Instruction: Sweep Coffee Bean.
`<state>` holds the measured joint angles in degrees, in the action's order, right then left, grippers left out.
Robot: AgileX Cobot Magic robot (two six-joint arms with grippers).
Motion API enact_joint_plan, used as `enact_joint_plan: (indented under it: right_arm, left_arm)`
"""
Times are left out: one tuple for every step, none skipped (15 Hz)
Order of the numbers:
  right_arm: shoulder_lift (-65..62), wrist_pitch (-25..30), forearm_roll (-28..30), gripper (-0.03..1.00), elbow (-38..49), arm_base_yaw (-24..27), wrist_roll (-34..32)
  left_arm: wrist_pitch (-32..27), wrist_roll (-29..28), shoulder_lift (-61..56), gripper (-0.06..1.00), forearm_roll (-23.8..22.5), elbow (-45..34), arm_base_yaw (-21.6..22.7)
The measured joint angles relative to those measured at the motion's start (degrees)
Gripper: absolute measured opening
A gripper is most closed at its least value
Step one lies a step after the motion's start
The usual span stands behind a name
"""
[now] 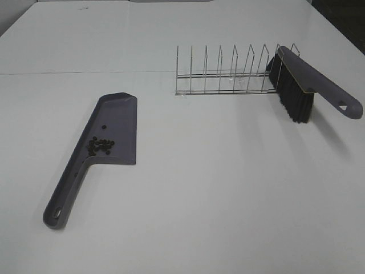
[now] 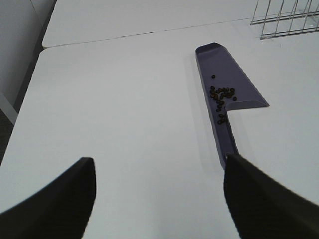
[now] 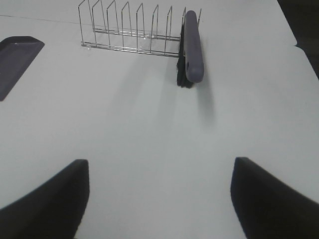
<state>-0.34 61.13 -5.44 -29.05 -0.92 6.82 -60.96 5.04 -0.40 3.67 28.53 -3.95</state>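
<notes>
Coffee bean [image 1: 100, 145] cluster lies on the grey dustpan [image 1: 117, 123] at left of centre in the high view, gathered near where blade meets handle, one bean apart higher up the blade. No beans show loose on the white table [image 1: 228, 188], so the sweeping looks done. Upper right, the brush [image 1: 299, 85] rests against the end of the wire rack [image 1: 228, 71], bristles down. Left gripper [image 2: 158, 199] and right gripper [image 3: 159, 199] both stand wide and empty; little seems left.
</notes>
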Motion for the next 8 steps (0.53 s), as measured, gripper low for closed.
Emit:
enact_joint_plan:
  right_arm:
    - [0.0,0.0,0.0,0.66,0.0,0.0,0.0]
    - [0.0,0.0,0.0,0.66,0.0,0.0,0.0]
    - [0.0,0.0,0.0,0.66,0.0,0.0,0.0]
    - [0.0,0.0,0.0,0.66,0.0,0.0,0.0]
    - [0.0,0.0,0.0,0.66,0.0,0.0,0.0]
    - [0.0,0.0,0.0,0.66,0.0,0.0,0.0]
    - [0.0,0.0,0.0,0.66,0.0,0.0,0.0]
    - [0.0,0.0,0.0,0.66,0.0,0.0,0.0]
  left_arm:
    - [0.0,0.0,0.0,0.67,0.0,0.0,0.0]
    - [0.0,0.0,0.0,0.67,0.0,0.0,0.0]
    - [0.0,0.0,0.0,0.67,0.0,0.0,0.0]
    - [0.0,0.0,0.0,0.67,0.0,0.0,0.0]
    - [0.0,0.0,0.0,0.67,0.0,0.0,0.0]
    - [0.0,0.0,0.0,0.67,0.0,0.0,0.0]
    - [0.0,0.0,0.0,0.67,0.0,0.0,0.0]
    - [0.0,0.1,0.0,0.67,0.0,0.0,0.0]
